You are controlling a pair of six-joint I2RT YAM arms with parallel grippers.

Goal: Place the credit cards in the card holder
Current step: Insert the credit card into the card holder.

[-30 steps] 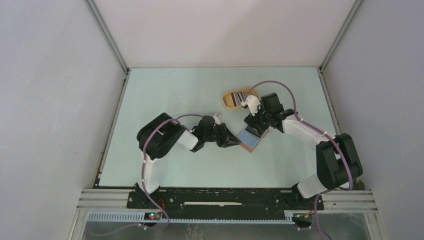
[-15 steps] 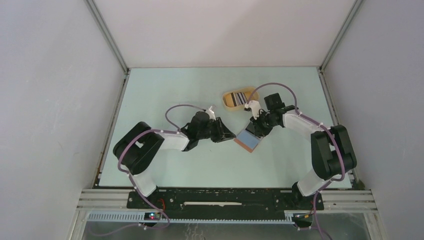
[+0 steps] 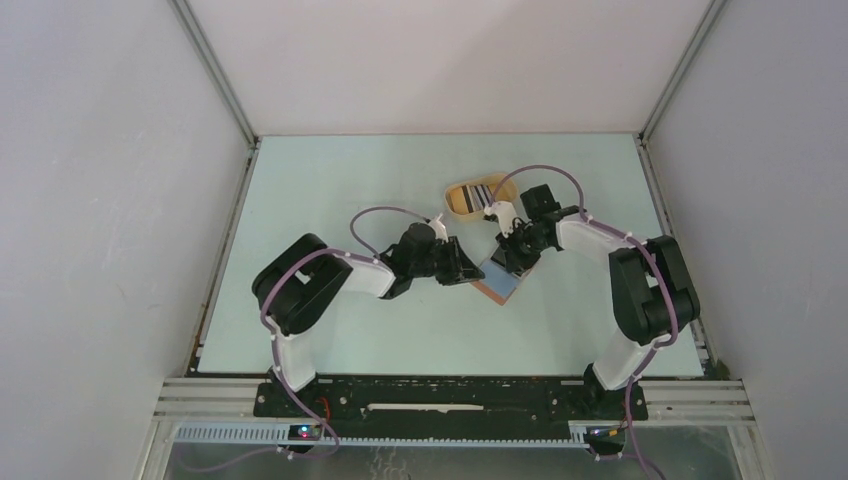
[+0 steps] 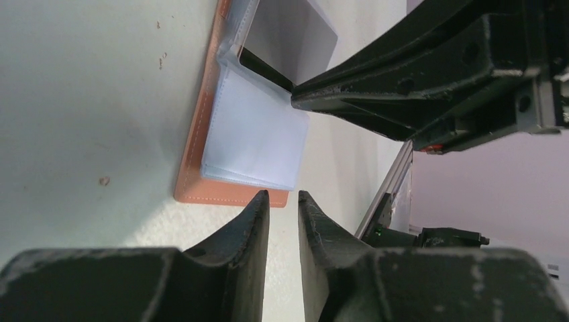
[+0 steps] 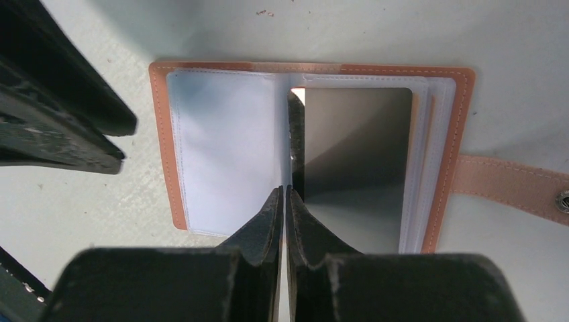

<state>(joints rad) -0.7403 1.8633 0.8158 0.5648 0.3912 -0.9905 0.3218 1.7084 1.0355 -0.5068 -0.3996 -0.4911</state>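
The reddish-brown card holder (image 3: pixel 497 283) lies open on the table, its clear pockets facing up. A dark credit card (image 5: pixel 355 154) sits in the right-hand pocket and also shows in the left wrist view as a grey credit card (image 4: pixel 295 33). My right gripper (image 5: pixel 286 189) is shut, its tips over the holder's middle fold (image 3: pixel 512 262); I cannot tell whether a clear sleeve is pinched. My left gripper (image 4: pixel 283 194) is slightly open with nothing in it, its tips at the edge of the holder (image 4: pixel 201 191). Several other credit cards lie overlapped in a row in the tray.
A yellow oval tray (image 3: pixel 462 200) stands just behind the card holder, close to the right wrist. The holder's snap tab (image 5: pixel 510 184) sticks out on its right side. White walls close in the table on three sides.
The right gripper has gone from wide open to shut over the holder's fold. The left arm swung out and back, its gripper now at the holder's left edge.
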